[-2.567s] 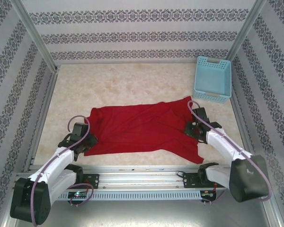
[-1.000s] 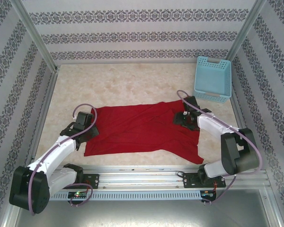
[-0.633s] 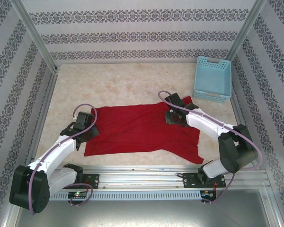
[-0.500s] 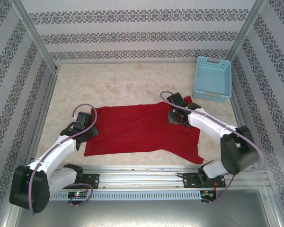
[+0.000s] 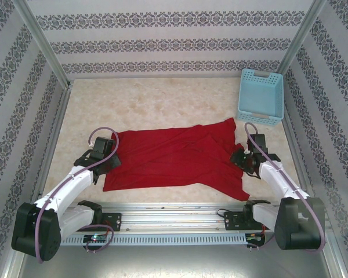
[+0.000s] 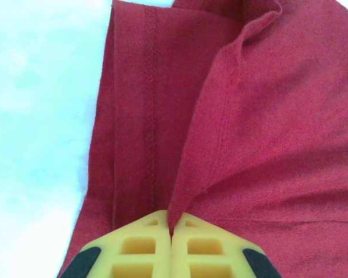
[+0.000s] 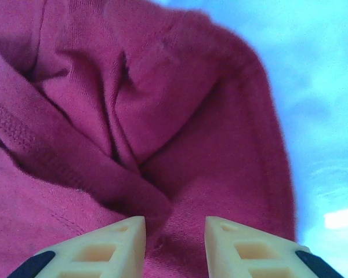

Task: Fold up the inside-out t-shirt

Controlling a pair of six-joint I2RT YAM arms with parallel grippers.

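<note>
Inside-out t-shirt (image 5: 174, 156) lies lengthwise left to right; left gripper (image 6: 171, 230) pinches its fold, right gripper (image 7: 174, 229) half open over it.

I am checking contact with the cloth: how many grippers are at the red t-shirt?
2. The left gripper is shut on a fold at the red t-shirt's left edge; the right gripper, jaws apart, is above its right edge.

Left pincer (image 6: 171, 231) pinches a raised fold of red t-shirt (image 6: 261, 133)
</note>
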